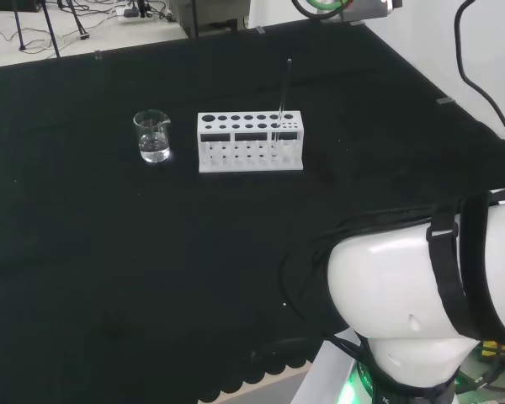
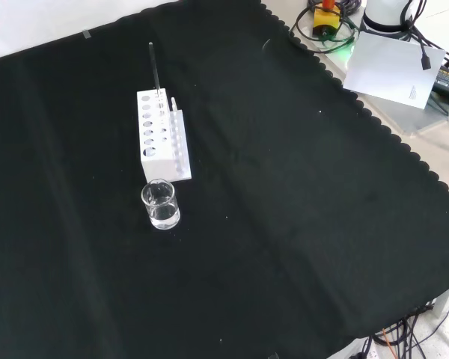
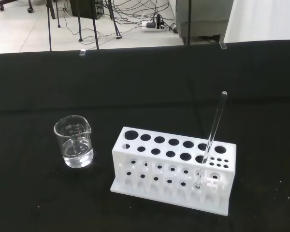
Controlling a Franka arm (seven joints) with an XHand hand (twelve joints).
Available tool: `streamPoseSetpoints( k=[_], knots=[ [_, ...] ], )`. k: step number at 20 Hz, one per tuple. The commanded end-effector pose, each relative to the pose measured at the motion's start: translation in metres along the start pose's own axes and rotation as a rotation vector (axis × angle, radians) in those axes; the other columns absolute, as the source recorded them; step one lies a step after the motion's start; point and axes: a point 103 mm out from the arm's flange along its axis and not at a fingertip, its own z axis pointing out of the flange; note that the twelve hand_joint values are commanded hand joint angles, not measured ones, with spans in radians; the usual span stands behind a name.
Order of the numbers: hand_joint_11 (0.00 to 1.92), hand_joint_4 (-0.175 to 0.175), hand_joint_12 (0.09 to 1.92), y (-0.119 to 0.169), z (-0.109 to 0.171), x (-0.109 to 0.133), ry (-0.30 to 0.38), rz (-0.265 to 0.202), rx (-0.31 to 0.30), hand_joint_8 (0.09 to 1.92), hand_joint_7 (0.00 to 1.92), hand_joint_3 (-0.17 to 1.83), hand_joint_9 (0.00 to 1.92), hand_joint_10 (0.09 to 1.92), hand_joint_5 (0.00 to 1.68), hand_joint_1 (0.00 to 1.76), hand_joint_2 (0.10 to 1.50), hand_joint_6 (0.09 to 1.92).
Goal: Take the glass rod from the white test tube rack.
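A white test tube rack [image 1: 250, 141] with two rows of round holes stands on the black cloth, left of the arm's white link [image 1: 421, 295] in the head view. A clear glass rod [image 1: 284, 93] stands nearly upright in a hole near the rack's right end there, rising well above the rack. In the front view the rod [image 2: 154, 67] is at the far end of the rack [image 2: 163, 134]. The wrist view looks at the rack [image 3: 174, 169] from some way off, with the rod [image 3: 213, 130] leaning slightly in a hole near one end.
A small glass beaker [image 1: 154, 137] with a little clear liquid stands just left of the rack in the head view, and nearer than it in the front view [image 2: 161, 204]. The cloth's scalloped edge [image 2: 374, 120] runs along the front view's right, with paper and cables beyond.
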Motion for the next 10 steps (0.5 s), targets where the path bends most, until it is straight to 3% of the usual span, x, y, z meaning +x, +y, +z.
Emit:
streamPoseSetpoints(
  k=[1,3,4,5,10],
  knots=[
    [0.25,-0.168,1.06,0.001,-0.001,-0.002,-0.012,0.000,-0.005,0.80,0.25,0.63,0.44,0.58,0.36,0.83,0.80,0.12],
    [0.06,-0.167,1.10,0.005,-0.002,0.000,0.002,-0.002,-0.008,0.80,0.06,0.57,0.14,0.74,0.21,0.73,0.85,0.09],
    [0.03,-0.167,1.10,0.006,-0.003,0.002,0.020,-0.044,-0.027,0.80,0.03,0.56,0.08,0.78,0.19,0.72,0.86,0.09],
    [0.01,-0.167,1.11,0.015,-0.004,0.020,0.029,-0.118,-0.051,0.81,0.01,0.55,0.05,0.81,0.18,0.71,0.86,0.09],
    [0.00,-0.167,1.11,0.022,-0.004,0.022,-0.003,-0.081,-0.025,0.81,0.00,0.55,0.03,0.84,0.18,0.71,0.87,0.09]
  ],
)
